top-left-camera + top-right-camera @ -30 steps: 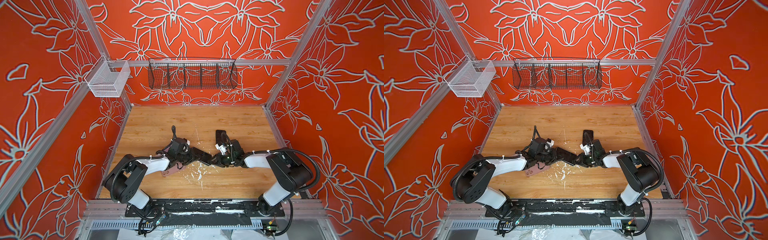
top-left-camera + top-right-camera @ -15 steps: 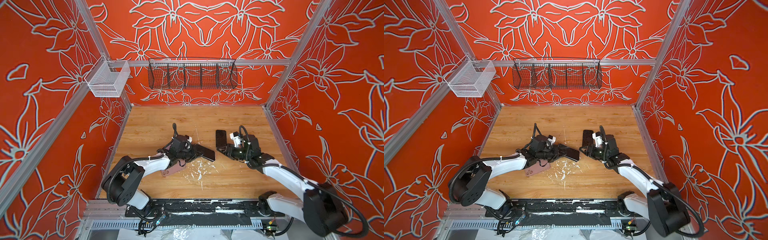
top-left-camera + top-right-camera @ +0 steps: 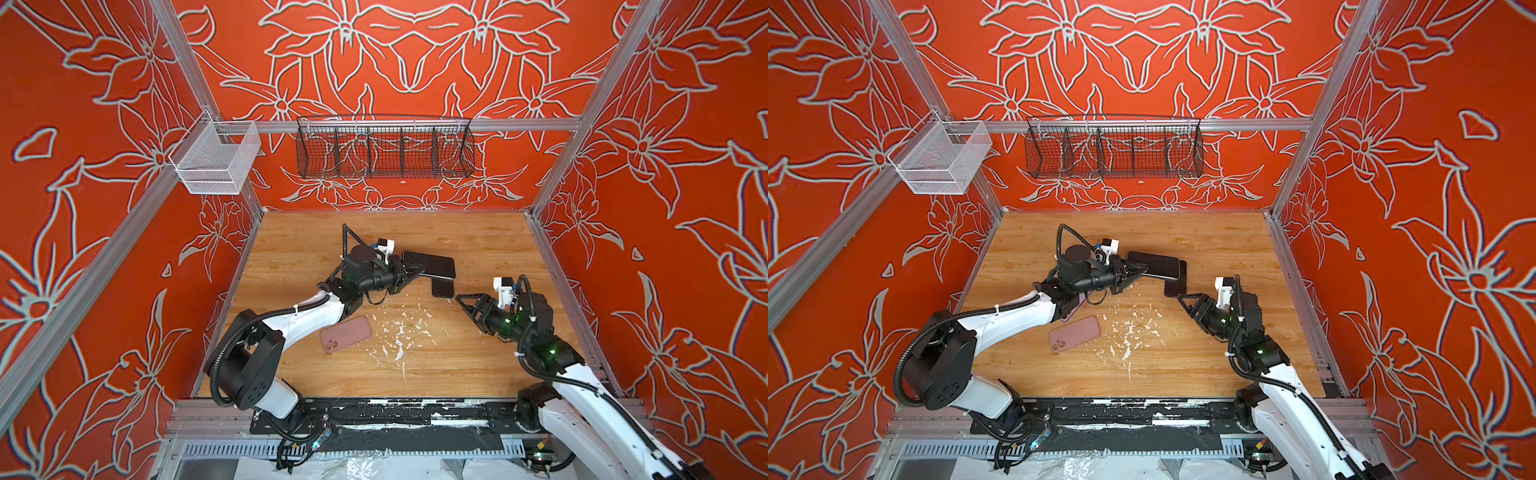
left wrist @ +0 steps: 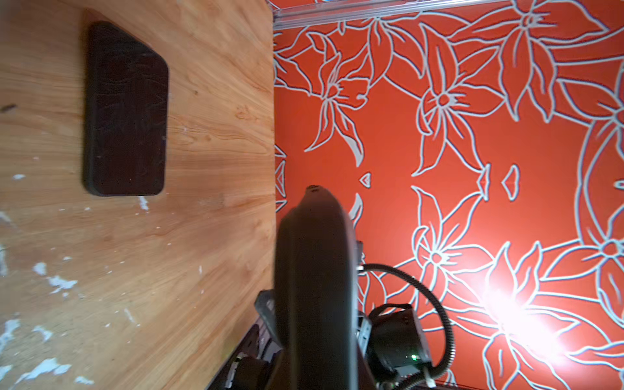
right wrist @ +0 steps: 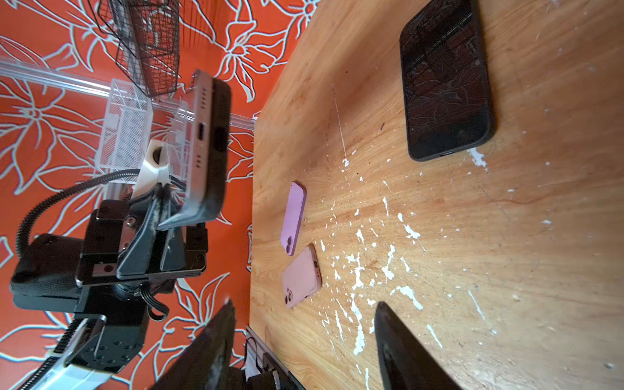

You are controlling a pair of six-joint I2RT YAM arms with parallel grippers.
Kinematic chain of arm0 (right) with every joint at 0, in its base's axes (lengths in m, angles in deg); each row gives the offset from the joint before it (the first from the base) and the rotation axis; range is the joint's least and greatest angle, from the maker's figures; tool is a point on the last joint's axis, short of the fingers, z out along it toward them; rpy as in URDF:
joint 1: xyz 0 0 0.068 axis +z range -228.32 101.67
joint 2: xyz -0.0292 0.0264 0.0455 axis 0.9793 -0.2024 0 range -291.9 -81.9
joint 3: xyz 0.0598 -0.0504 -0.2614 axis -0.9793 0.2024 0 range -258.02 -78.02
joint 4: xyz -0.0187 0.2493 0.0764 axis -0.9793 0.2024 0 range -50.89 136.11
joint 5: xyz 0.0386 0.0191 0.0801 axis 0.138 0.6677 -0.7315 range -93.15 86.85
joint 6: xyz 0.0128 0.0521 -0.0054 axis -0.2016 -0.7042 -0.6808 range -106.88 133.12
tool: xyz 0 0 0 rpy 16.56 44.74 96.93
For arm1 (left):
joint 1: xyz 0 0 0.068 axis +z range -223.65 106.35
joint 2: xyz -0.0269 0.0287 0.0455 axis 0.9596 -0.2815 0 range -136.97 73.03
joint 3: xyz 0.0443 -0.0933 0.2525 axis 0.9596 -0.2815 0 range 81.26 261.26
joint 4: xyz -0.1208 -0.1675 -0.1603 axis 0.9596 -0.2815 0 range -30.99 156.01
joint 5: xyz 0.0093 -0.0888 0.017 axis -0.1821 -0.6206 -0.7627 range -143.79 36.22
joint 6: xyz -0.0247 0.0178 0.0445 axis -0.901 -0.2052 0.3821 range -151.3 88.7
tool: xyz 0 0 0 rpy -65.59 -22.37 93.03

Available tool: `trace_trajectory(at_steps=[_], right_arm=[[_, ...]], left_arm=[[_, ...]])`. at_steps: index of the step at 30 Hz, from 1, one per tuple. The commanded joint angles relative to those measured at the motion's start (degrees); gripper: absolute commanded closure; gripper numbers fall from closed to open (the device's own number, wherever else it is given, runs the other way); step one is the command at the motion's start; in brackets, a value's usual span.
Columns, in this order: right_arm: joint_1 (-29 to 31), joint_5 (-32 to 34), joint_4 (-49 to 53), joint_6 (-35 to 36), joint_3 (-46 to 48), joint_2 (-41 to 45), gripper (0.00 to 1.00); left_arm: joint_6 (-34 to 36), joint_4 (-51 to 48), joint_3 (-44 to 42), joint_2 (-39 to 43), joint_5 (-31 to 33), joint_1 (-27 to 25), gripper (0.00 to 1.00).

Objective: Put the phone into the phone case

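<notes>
My left gripper (image 3: 415,272) is shut on one end of the phone (image 3: 430,262), holding it flat above the table. In the right wrist view the phone's silver edge (image 5: 201,135) shows its port, and the black phone case (image 5: 219,135) lies against one face. That left gripper (image 5: 162,216) clamps a lower corner. In the left wrist view the held thing (image 4: 314,287) is edge-on and hides the jaws. My right gripper (image 3: 463,303) stands open and empty, well above the table and apart from the phone, its fingertips (image 5: 380,305) spread wide.
A dark phone with a glossy screen (image 5: 445,81) lies flat on the wooden table (image 3: 478,353), partly under the held phone in both top views. A pink phone or case (image 3: 345,333) and a purple one (image 5: 293,219) lie by the left arm. Baskets hang on the back wall.
My right gripper has opened, left the phone and drawn back to the right. My left gripper has lifted the phone and carried it toward the back right.
</notes>
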Motion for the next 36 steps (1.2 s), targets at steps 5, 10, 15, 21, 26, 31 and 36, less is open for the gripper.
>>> trace_trajectory(at_steps=[5,10,15,21,26,31,36], right_arm=[[-1.70,2.39,-12.38,-7.94,1.19,4.73,0.35],[-4.46,0.34,-14.74,-9.31,0.40,4.32,0.32],[-6.47,-3.24,-24.00,-13.05,0.91,-0.92,0.31],[-6.69,-5.14,-28.96,-14.39,-1.02,-5.22,0.36],[-6.76,-5.68,-33.34,-16.50,-1.17,-8.23,0.48],[-6.81,-5.29,-36.19,-17.80,-1.62,-10.37,0.63],[-6.82,-5.24,-36.09,-17.75,-2.08,-11.42,0.76]], left_arm=[[-5.33,10.28,0.82,-1.09,-3.91,-0.31,1.00],[-6.75,13.64,1.25,-2.37,-7.22,-0.65,1.00],[-10.60,20.41,1.12,-4.74,-9.74,-1.06,1.00],[-15.37,28.84,0.54,-7.99,-10.43,-1.19,1.00],[-16.59,31.12,1.14,-9.43,-10.39,-1.45,1.00],[-16.59,31.56,1.07,-9.75,-10.30,-1.59,1.00],[-16.45,31.73,0.96,-9.93,-10.22,-1.63,1.00]])
